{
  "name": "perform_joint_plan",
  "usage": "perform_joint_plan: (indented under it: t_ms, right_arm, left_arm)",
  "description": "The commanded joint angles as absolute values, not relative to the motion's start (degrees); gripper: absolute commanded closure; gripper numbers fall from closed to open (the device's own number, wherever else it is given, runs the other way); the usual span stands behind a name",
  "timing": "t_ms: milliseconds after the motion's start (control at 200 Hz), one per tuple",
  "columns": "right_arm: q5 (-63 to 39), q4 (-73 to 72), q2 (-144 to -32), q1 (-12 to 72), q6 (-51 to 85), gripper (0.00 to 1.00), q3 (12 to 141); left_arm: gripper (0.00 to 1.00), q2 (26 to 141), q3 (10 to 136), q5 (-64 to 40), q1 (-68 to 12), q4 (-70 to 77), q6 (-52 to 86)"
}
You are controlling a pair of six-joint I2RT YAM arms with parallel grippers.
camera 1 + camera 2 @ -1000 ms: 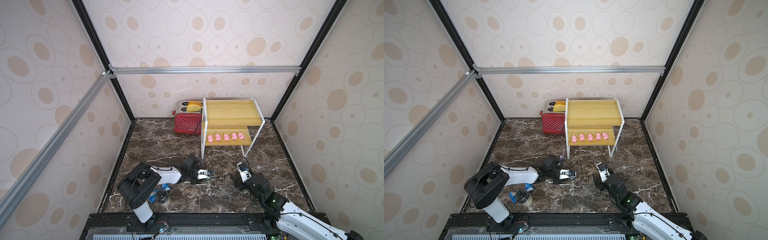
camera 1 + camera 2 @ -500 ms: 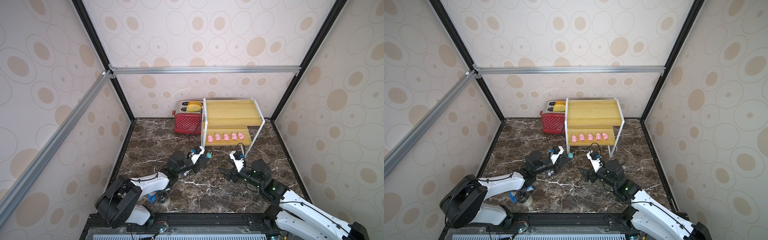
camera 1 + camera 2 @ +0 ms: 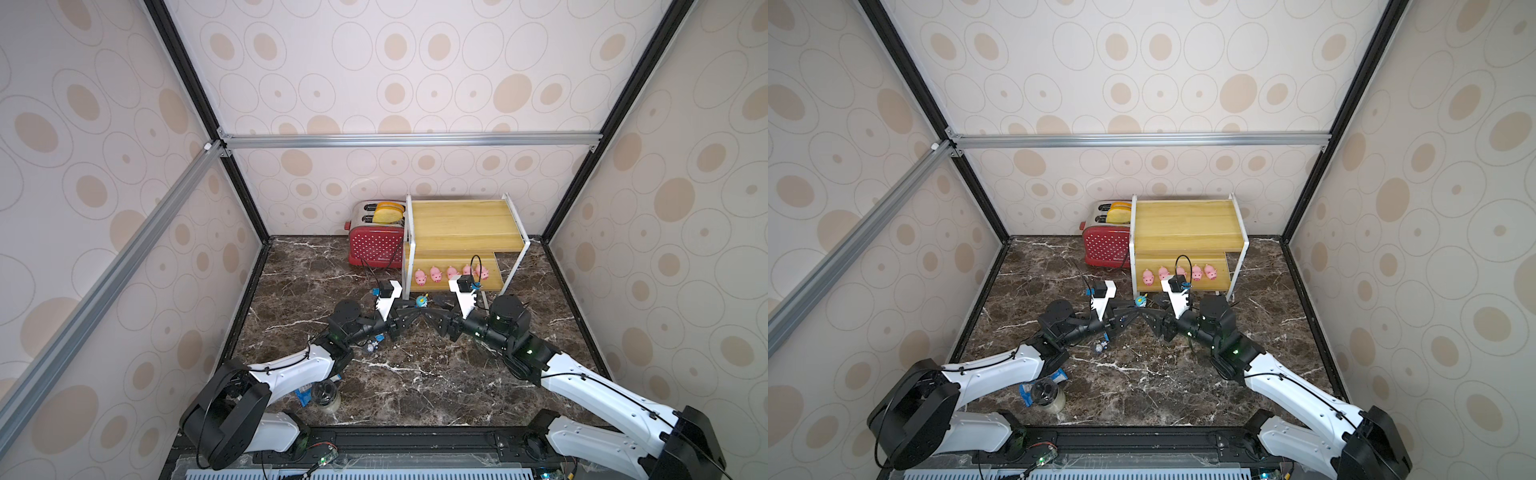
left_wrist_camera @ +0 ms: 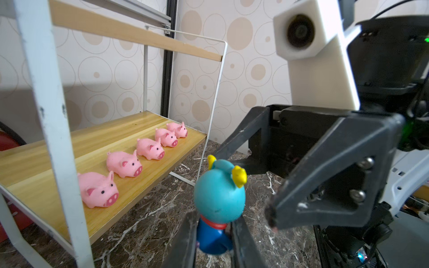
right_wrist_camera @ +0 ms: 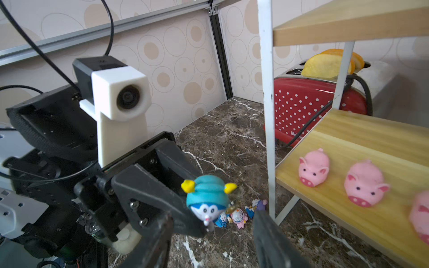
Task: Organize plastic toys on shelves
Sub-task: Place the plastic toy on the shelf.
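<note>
My left gripper (image 4: pixel 214 241) pinches the blue-hatted figurine (image 4: pixel 219 197) upright before the rack (image 4: pixel 55 116), apparently so my spread right gripper (image 5: pixel 212 228) can take it.

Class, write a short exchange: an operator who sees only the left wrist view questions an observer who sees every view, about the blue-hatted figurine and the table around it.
Operator: I see only the back of the figurine in the left gripper. Which way does it face?
Observer: Toward the right gripper; the right wrist view shows its white face.
Operator: Are any other toys on the table?
Observer: Yes, a small cluster of figurines sits on it, beyond the held one.
</note>
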State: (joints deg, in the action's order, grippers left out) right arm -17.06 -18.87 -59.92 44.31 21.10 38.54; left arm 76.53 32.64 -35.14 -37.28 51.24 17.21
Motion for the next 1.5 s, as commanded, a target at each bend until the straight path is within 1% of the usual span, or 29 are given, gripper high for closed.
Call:
perform_joint_plan:
  t_ms: [0,90,275,351,441,566,706,816,987,1032,1137,1207,1297,1367,1447,1497]
  right_arm:
    - [-18.64,-21.57,-61.16,44.12,21.62,0.43,40.69]
    - [-18.37,-23.07,-61.86,44.17,21.82,0.45,40.67]
    - [-15.65,-23.78,-63.24,44.12,23.22,0.51,41.81]
    - [-15.56,-23.91,-63.86,44.13,24.09,0.51,42.1]
    - [-15.38,-24.64,-64.25,44.13,25.11,0.46,41.94]
    - [-14.51,-24.86,-64.4,44.18,25.41,0.46,41.84]
    - [-13.99,-25.27,-64.21,44.13,25.11,0.52,41.75]
    - [-14.49,-25.48,-64.55,44.12,24.31,0.57,41.92]
    - [-15.13,-24.05,-64.68,44.12,21.29,0.65,42.63]
    - [-14.94,-23.66,-64.52,44.14,20.39,0.68,42.68]
    - [-14.46,-22.33,-63.83,44.14,18.24,0.71,42.95]
    - [-14.46,-20.81,-63.22,44.17,16.77,0.72,43.56]
    - [-14.28,-17.72,-61.92,44.12,14.7,0.72,44.16]
    - [-12.79,-14.27,-60.46,44.12,12.74,0.73,44.34]
    - [-10.02,-10.58,-58.42,44.17,9.44,0.73,44.91]
    - [-8.51,-6.91,-57.21,44.07,6.65,0.72,46.5]
  left_arm:
    - [0.88,75.41,35.41,-37.45,-37.25,52.05,18.94]
    - [0.88,75.48,35.76,-38.1,-37.24,51.82,18.99]
    - [0.88,75.32,36.18,-38.58,-37.3,51.78,18.94]
    - [0.88,75.5,36.74,-39.18,-37.35,51.77,19.15]
    - [0.88,75.77,36.91,-39.38,-37.34,52.29,19.48]
    - [0.88,75.77,36.87,-39.47,-37.35,52.99,20.08]
    - [0.88,75.85,36.88,-39.54,-37.33,53.33,20.48]
    - [0.88,76.2,37.09,-40.09,-37.44,53.44,20.48]
    - [0.84,76.25,36.92,-40.3,-37.77,53.01,20.06]
    - [0.82,76.12,36.84,-40.3,-37.76,52.78,19.95]
    - [0.71,75.56,36.65,-39.65,-37.71,52.32,19.49]
    - [0.6,75.0,36.65,-38.99,-37.71,51.51,18.99]
    - [0.51,73.76,37.09,-37.96,-37.74,49.85,18.28]
    - [0.4,72.53,38.1,-37.65,-37.71,45.93,16.75]
    - [0.36,70.93,38.76,-37.81,-37.75,42.48,14.8]
    - [0.36,70.03,38.8,-37.33,-37.75,41.32,14.53]
